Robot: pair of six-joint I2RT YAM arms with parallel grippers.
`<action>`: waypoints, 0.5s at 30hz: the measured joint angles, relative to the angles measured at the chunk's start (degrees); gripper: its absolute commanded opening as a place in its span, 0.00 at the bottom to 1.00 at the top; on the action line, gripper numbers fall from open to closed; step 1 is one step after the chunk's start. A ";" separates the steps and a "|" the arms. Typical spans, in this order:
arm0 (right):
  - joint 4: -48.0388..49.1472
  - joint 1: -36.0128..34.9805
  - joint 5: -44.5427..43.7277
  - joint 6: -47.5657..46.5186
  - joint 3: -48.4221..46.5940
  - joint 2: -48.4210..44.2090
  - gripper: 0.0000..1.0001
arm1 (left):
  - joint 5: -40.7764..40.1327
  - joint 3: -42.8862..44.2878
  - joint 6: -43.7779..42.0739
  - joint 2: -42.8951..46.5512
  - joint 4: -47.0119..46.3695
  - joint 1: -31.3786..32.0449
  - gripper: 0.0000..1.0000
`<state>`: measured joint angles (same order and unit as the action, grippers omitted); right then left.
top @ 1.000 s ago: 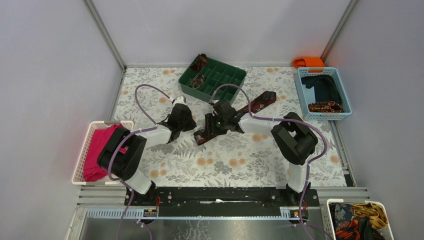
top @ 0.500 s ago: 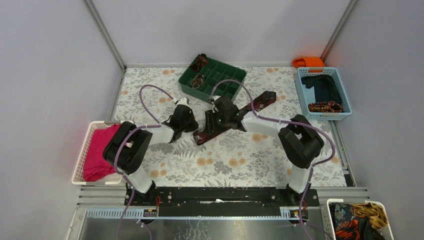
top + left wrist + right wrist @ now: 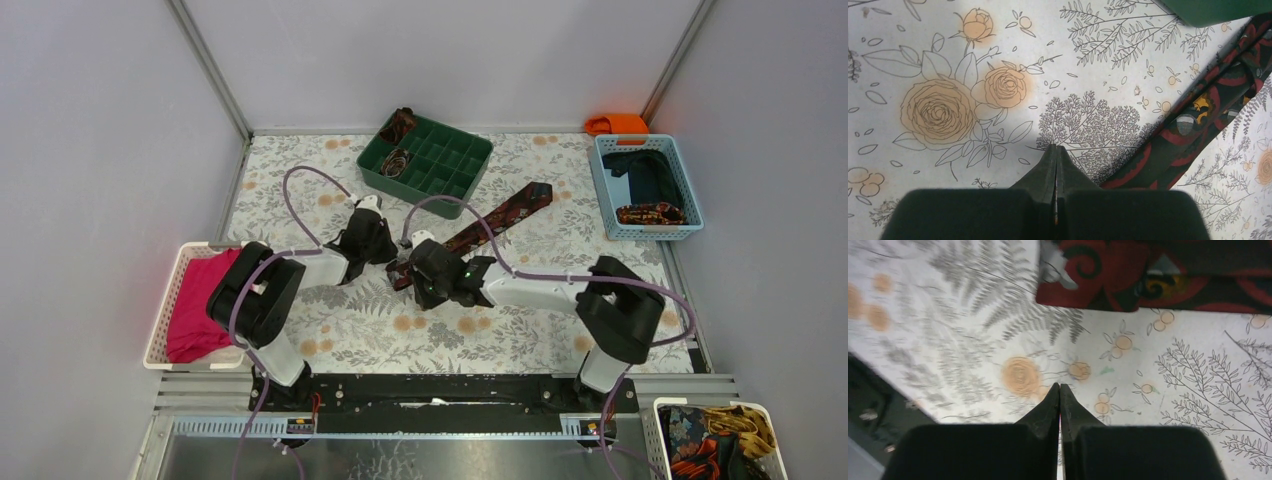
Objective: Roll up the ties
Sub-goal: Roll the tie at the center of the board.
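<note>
The right tool (image 3: 1059, 386) has pulled back from the tie (image 3: 508, 211) toward the near side of the desk (image 3: 500, 335), and its two fingers have snapped together. A second ago they stood apart, right over the tie. The right arm has swung toward the near side too. The left tool (image 3: 1055, 147) has hardly moved.

Now both tools are closed tight, and neither one has anything in it. In the right wrist view, the two black fingers meet at a point over the flowery desk cover. The end of the tie lies a little way past them, not touching. A small grey-white print shows at that end.

The tie is one long strip, not rolled. It lies flat and slanted across the middle of the desk, with its wide end toward the far right. Its other end is between the two tools. In the left wrist view it runs just to the right of the closed fingers.

Behind it sits a green tray (image 3: 465, 150) with many little boxes. Two rolled ties (image 3: 397, 160) sit in boxes on its left side. A white basket (image 3: 160, 330) at the left holds a pink cloth (image 3: 195, 305).
</note>
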<state>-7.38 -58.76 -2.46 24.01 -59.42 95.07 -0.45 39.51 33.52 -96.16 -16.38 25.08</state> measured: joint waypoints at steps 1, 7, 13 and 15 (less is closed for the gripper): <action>0.15 -0.37 -0.50 0.07 0.48 1.11 0.00 | 0.31 0.22 -0.68 -0.13 0.04 0.00 0.00; 3.96 -0.48 -3.98 1.20 3.30 6.36 0.00 | 1.64 0.90 -3.10 -0.74 -0.39 0.02 0.00; 10.75 -0.50 -6.58 2.69 3.91 8.48 0.00 | 4.63 0.85 -3.63 -1.29 -1.31 0.00 0.00; 12.57 -0.50 -7.65 3.02 3.48 9.44 0.00 | 6.01 0.72 -3.58 -1.29 -1.55 0.02 0.00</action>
<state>5.19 -59.27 -10.11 27.03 -55.94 104.51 5.56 40.23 29.93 -97.45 -17.93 25.10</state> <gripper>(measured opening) 0.009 0.007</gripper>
